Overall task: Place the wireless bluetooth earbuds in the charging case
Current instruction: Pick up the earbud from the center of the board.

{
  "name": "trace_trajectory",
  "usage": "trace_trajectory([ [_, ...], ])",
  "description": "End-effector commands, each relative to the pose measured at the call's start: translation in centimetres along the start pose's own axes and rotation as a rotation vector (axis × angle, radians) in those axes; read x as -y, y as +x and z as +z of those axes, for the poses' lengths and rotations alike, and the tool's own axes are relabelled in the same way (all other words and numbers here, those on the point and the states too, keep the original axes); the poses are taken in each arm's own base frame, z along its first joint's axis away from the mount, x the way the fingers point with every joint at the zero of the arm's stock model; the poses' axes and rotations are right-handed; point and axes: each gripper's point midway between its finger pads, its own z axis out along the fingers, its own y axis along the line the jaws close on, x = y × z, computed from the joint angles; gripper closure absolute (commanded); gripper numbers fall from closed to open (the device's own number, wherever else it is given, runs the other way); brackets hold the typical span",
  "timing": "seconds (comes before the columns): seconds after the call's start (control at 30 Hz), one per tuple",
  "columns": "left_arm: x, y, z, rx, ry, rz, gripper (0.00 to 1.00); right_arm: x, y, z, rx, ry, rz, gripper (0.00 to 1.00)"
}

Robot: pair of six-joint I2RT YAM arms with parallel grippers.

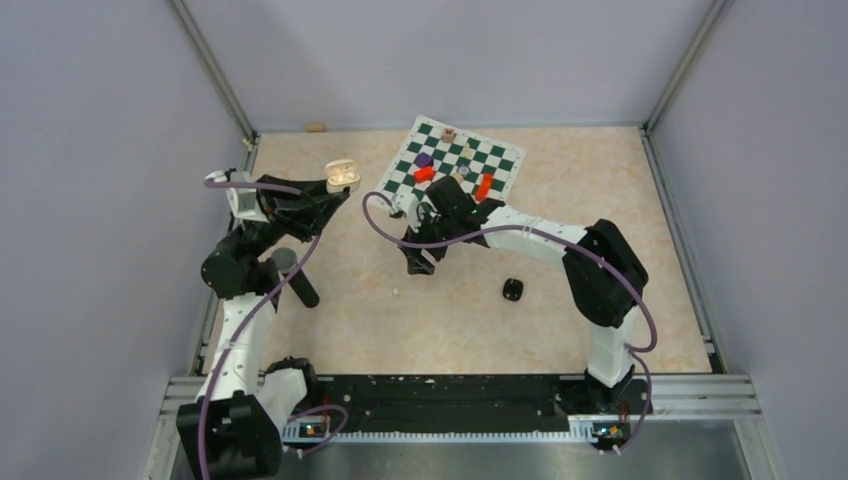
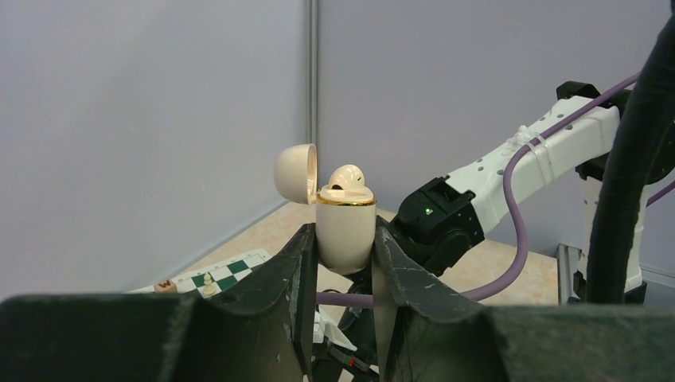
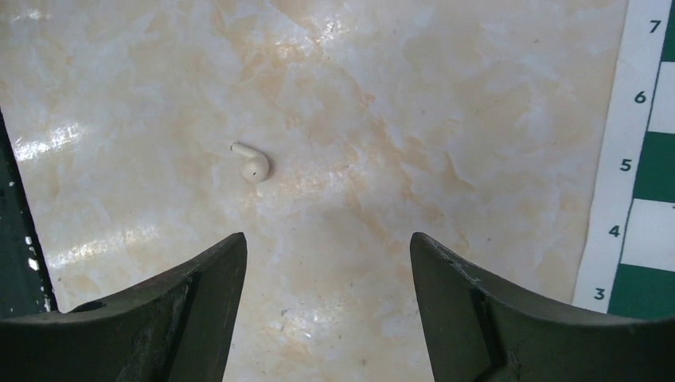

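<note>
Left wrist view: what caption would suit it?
Left gripper clamps the open cream charging case, one earbud seated inside.

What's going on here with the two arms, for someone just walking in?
The left end effector grips the cream charging case between its fingers. The case's lid is open and one earbud is already seated inside. The second earbud lies loose on the marble-patterned table. The right end effector hovers open above it without touching, so one earbud is yet to be picked up and inserted.

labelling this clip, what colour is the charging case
Cream charging case with a gold rim, clearest in left wrist view.
</note>
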Motion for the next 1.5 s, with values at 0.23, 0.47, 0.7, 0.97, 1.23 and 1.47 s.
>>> trace_trajectory([
  [0.23,-2.9,0.3,-0.9,-0.011,-0.051,-0.045,1.00,0.2,-3.0,-3.6,0.069,0.064,-0.193,0.24],
  [0.47,-5.6,1.0,-1.9,-0.027,-0.127,-0.057,1.00,1.3,-3.1,-4.1,0.083,0.091,-0.185,0.24],
  [0.7,-6.2,1.1,-2.5,-0.038,-0.161,-0.043,1.00,0.5,-3.6,-2.9,0.119,0.030,-0.113,0.24],
  [0.97,-5.7,0.8,-2.5,-0.045,-0.163,-0.014,1.00,0.7,-4.8,-1.1,0.165,0.005,0.017,0.25],
  [1.23,-5.7,0.4,-2.5,-0.034,-0.184,-0.013,1.00,1.4,-4.8,-1.1,0.181,0.048,0.047,0.24],
  [1.47,-5.6,0.5,-2.6,-0.058,-0.192,0.000,1.00,2.2,-4.7,-1.4,0.220,-0.001,0.155,0.26],
])
